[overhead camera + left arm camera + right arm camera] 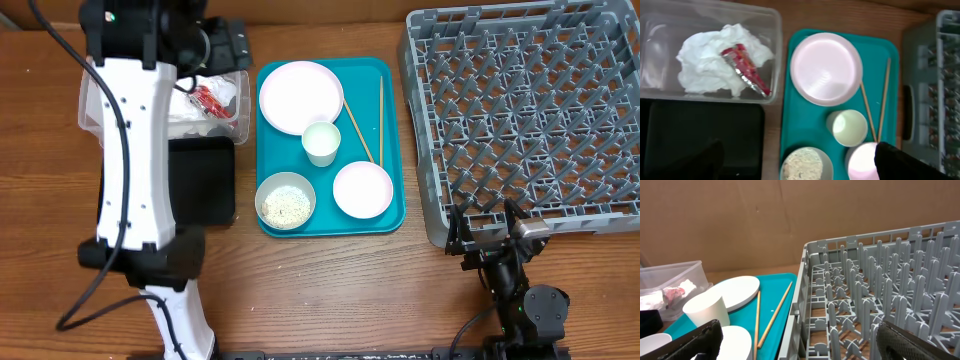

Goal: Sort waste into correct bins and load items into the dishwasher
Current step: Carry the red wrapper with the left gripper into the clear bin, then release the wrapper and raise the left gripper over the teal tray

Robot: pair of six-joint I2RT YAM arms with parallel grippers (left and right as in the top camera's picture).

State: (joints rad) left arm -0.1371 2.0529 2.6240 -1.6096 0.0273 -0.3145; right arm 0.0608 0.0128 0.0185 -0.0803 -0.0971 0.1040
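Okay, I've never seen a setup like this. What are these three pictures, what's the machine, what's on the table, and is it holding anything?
It is a robot with two arms at a wooden table, each ending in a two-finger pincer.

One picture looks down from above. The other two come from cameras on the wrists.

The left pincer hangs open over a clear tub, which holds a crumpled napkin and a red wrapper. A black tray lies beside the tub.

A teal tray carries a white plate, a cup, two chopsticks, an empty bowl and a bowl of rice.

The grey dish rack is empty. The right pincer waits open beside it. Neither holds anything.
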